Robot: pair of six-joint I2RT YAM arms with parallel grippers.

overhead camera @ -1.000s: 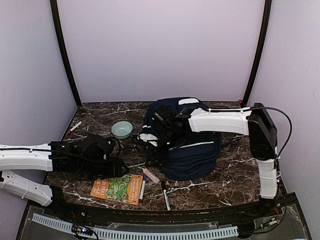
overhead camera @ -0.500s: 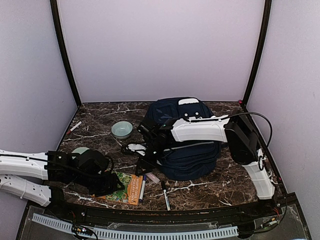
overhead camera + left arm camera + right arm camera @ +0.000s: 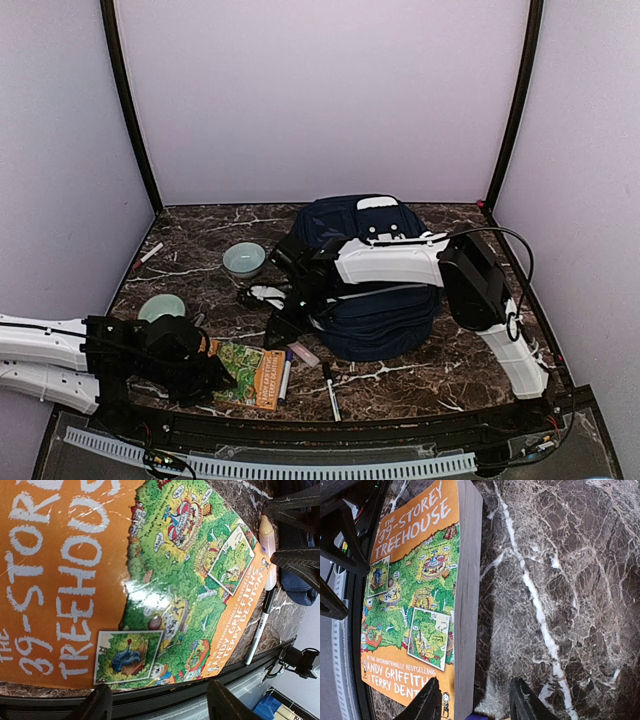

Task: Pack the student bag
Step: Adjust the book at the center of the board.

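Left gripper (image 3: 160, 702) spread and empty, low over the orange book (image 3: 150, 605) at the bench's (image 3: 470, 350) near edge, right gripper (image 3: 472, 700) likewise spread above its page edge; packing seems barely begun, with book, pens (image 3: 285, 378) and bowls (image 3: 244, 258) outside the student bag (image 3: 380, 330), right of centre.

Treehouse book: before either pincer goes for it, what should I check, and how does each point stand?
1. Left pincer open: ok, jaws apart at one edge of the book.
2. Right pincer open: ok, nothing held.
3. Book flat, cover up: ok.
4. Book's edges free: not ok, a pen lies along another edge.
5. Pincers apart from each other: not ok, both hang over the book.
6. Student bag open to receive it: cannot tell.
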